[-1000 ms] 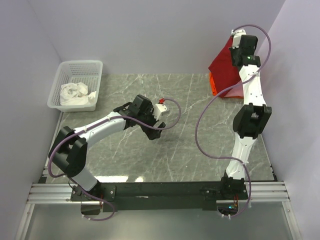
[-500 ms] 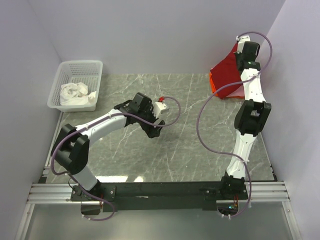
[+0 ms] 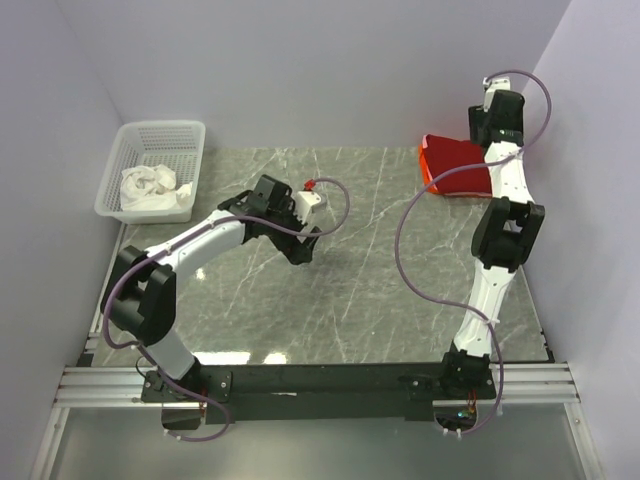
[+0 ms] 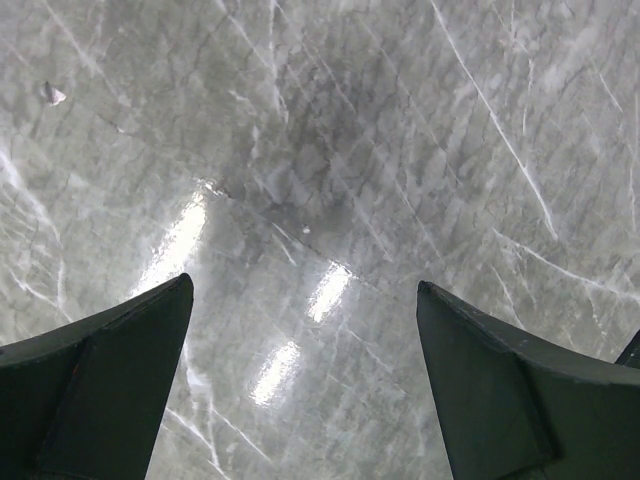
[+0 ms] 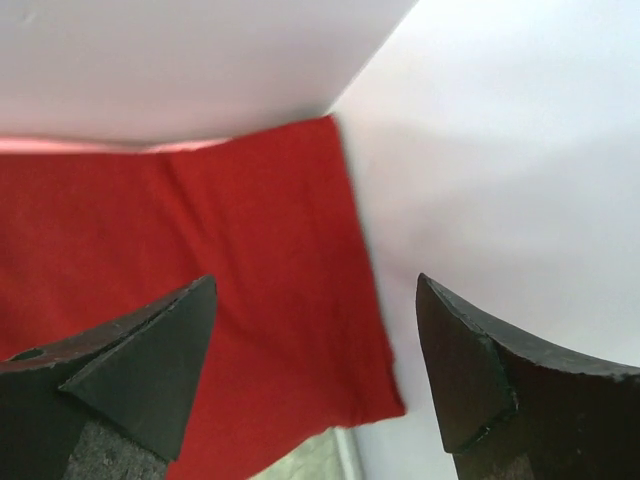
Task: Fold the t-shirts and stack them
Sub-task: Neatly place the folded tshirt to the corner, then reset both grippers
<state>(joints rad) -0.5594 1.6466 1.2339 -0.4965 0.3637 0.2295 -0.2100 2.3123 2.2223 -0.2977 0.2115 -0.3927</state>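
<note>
A deep red t-shirt [image 3: 452, 156] lies flat at the table's far right corner, against the walls. An orange t-shirt [image 3: 427, 174] shows as a thin edge under it. In the right wrist view the red t-shirt [image 5: 200, 230] lies below the jaws, apart from them. My right gripper [image 3: 491, 128] hangs above that corner, open and holding nothing [image 5: 315, 280]. My left gripper [image 3: 302, 250] is open over bare marble mid-table [image 4: 304, 282]. A white t-shirt [image 3: 150, 188] lies crumpled in the basket.
The white lattice basket [image 3: 160, 131] stands at the far left of the marble table [image 3: 350, 290]. Purple-white walls close in the back and both sides; the right wall [image 5: 500, 150] is close beside my right gripper.
My right gripper has opened and let go of the red t-shirt, which dropped from hanging to lying flat on the stack. That arm came down a little. My left arm drew back leftward.
</note>
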